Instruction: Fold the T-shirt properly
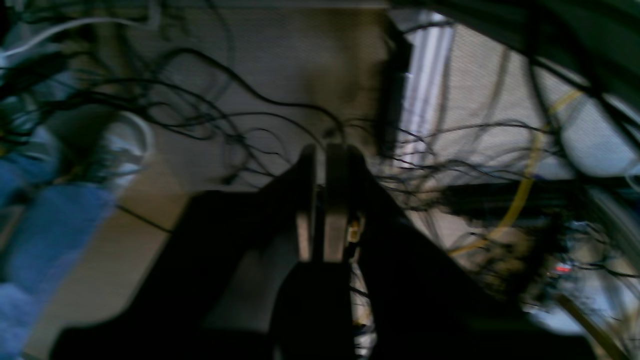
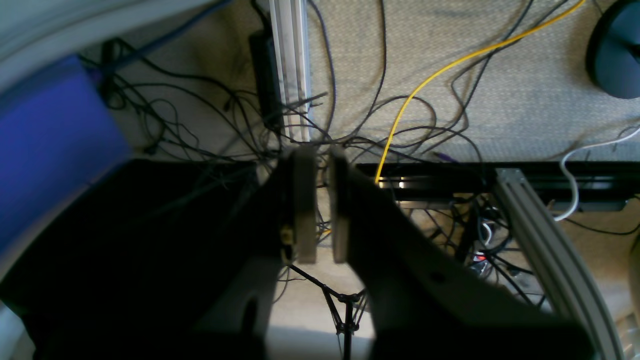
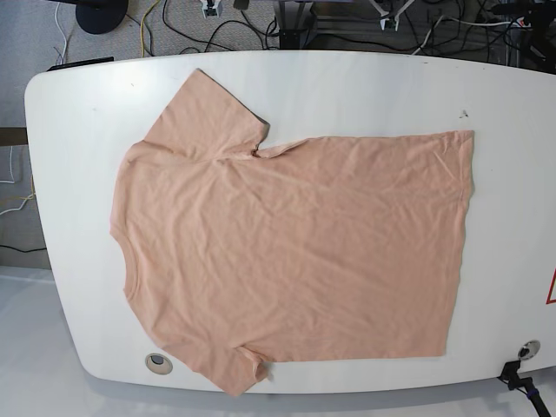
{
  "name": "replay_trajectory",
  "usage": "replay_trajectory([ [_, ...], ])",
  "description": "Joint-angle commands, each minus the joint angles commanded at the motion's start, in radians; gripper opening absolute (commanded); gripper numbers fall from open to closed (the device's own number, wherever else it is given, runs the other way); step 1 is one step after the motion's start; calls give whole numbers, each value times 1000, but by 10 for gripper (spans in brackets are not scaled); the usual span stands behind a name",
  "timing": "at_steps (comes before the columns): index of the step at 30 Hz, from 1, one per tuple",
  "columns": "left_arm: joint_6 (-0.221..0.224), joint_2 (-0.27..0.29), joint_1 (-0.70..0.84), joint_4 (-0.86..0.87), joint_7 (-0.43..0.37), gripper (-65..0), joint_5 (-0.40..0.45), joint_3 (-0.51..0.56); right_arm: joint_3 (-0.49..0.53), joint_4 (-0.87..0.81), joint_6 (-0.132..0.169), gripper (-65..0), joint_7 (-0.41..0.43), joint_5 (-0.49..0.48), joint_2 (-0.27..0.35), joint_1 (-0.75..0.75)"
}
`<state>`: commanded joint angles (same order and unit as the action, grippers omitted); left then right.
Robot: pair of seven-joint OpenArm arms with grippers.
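Starting the first fold looks like the step in hand, with the white tabletop (image 3: 512, 217) reaching out in front of both pincers. On it lies the T-shirt (image 3: 330, 252), spread out and lightly wrinkled, ahead of the left and right pincers and touching neither. Its hem (image 3: 460, 234) is towards the left pincer's side. The near sleeve (image 3: 204, 117) points back towards the right pincer; the far sleeve (image 3: 236, 372) is well beyond it, with its cuff bunched. The neckline (image 3: 130, 261) sits out on the right pincer's outer side.

The right pincer (image 3: 211, 11) and left pincer (image 3: 389, 24) are beyond the tabletop's near edge, each narrow, with a slim gap between the fingertips and nothing held. Both should part more widely before meeting the cloth.

For a sound fold, I would lower the right pincer at the near sleeve and the left at the near hem corner (image 3: 465, 139), take shallow pinches, then lift together and carry the side inwards at matching speed, keeping light tension between them. The small pucker (image 3: 280, 148) beside the near sleeve wants easing flat first, or it may become a crease. Too deep a pinch could scrape the surface; uneven pulling would skew the body.
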<state>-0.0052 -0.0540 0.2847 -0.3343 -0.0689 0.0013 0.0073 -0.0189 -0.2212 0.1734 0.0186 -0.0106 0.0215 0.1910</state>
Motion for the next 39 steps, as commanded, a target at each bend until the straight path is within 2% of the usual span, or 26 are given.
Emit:
replay_trajectory([
  [7, 3, -33, 92, -132, -4, -646, -4, 6, 1, -8, 3, -609, -4, -3, 15, 31],
  [19, 12, -74, 233, -380, 25, -650, -1, 10, 6, -32, 4, -607, 74, -3, 39, 121],
  [29, 13, -91, 412, -688, 73, -650, 1, -59, 7, -231, 7, -610, 75, -15, 85, 261],
  [30, 3, -86, 390, -652, 27, -650, 5, -46, 1, -131, 14, -613, 96, -7, 51, 207],
  [35, -14, -93, 512, -814, 28, -650, 1, -88, -101, -348, 16, -614, 83, -13, 86, 403],
  [39, -59, -93, 610, -1003, 19, -650, 0, -121, -163, -558, 14, -612, 61, -33, 122, 554],
])
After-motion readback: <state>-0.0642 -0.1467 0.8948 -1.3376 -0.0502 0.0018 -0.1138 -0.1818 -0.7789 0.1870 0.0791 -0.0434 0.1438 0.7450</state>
